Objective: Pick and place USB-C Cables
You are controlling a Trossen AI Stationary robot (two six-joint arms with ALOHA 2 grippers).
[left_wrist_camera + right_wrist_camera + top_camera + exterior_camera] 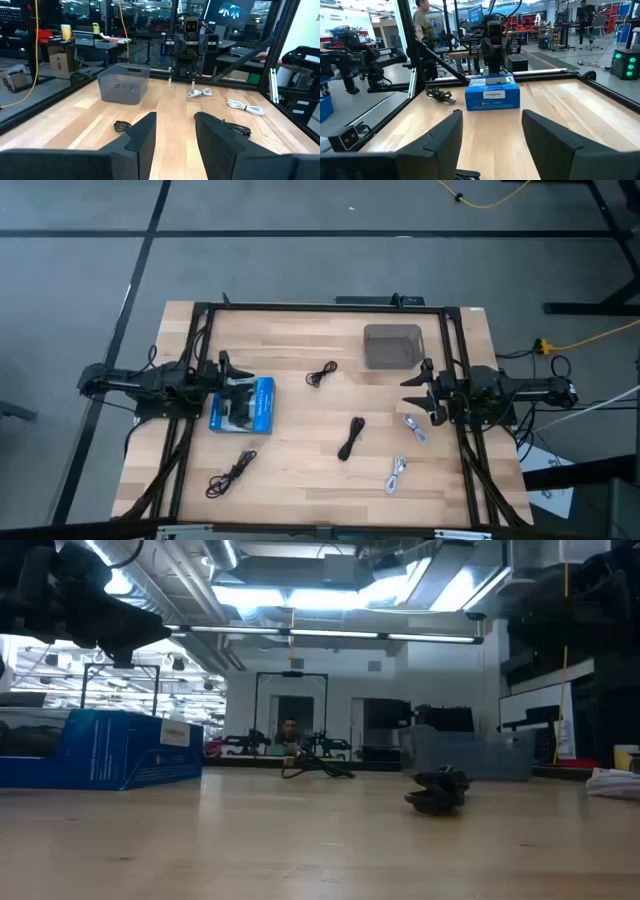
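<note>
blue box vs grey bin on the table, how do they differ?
The blue box is closed, printed and sits under the left gripper; the grey bin is open-topped, translucent and plain, near the table's far edge, by the right gripper. Both rest on the wood, holding no USB-C cables.

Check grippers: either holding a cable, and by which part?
Nothing held. Left gripper and right gripper are both open and empty, parked at opposite table sides. The cables, e.g. black one, lie untouched on the table.

the surface (300, 420) is smooth pale wood. the bin (392, 346) is grey see-through plastic. the blue box (243, 406) looks like shiny cardboard.
</note>
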